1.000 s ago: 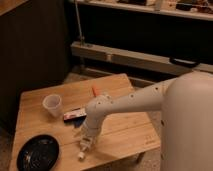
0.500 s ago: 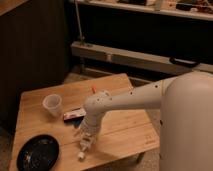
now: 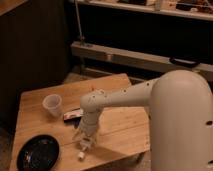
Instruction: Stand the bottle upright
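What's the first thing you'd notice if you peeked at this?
The big white robot arm fills the right side and bends down over the wooden table. Its gripper is low by the table's front edge, right at the small bottle. To the left are a clear cup and, in the front corner, a black plate.

The table [image 3: 117, 127] is pale honey wood with fine plank lines. The arm [image 3: 125, 97] is off-white. Its gripper [image 3: 85, 139], pale with darker grey parts, hangs over the table's near edge, right of the plate [image 3: 37, 152], which is black. The bottle [image 3: 83, 149] under it is whitish with a white cap. The cup [image 3: 52, 105] is translucent white. The packet [image 3: 73, 114] shows red, white and dark patches.
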Available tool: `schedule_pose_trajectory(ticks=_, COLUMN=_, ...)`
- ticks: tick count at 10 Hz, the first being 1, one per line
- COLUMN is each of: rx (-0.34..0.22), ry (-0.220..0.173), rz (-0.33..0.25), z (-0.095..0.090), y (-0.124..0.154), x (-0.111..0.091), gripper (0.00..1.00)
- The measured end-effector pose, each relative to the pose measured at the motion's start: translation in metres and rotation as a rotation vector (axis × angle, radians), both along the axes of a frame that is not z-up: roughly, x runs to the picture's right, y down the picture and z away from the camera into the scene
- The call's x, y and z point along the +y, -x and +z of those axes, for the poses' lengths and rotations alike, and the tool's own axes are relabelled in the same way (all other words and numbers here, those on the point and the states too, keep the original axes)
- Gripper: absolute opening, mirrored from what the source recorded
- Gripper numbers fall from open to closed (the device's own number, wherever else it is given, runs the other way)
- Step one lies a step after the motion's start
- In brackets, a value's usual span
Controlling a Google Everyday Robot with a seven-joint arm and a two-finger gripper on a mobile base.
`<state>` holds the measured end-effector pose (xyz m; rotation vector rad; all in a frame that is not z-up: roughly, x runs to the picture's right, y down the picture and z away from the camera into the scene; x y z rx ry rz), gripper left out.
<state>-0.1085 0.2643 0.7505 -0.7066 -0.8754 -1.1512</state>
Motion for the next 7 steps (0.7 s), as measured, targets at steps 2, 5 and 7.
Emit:
schedule_pose_trajectory(ticks=2, rx=0.013, ry=0.031, rz=-0.016, z=0.002, y=-0.0007, x=0.0042, gripper=0.75)
schedule_pose_trajectory(ticks=5, rx=0.009, ry=0.079, rz=-0.006, z=0.0054, y=-0.0016, x=0.007, gripper=0.75)
schedule_pose_trajectory(ticks=7, rx=0.007, ry=0.086, rz=0.009, z=0.0059, y=-0.0034, x=0.0047, gripper=0.75)
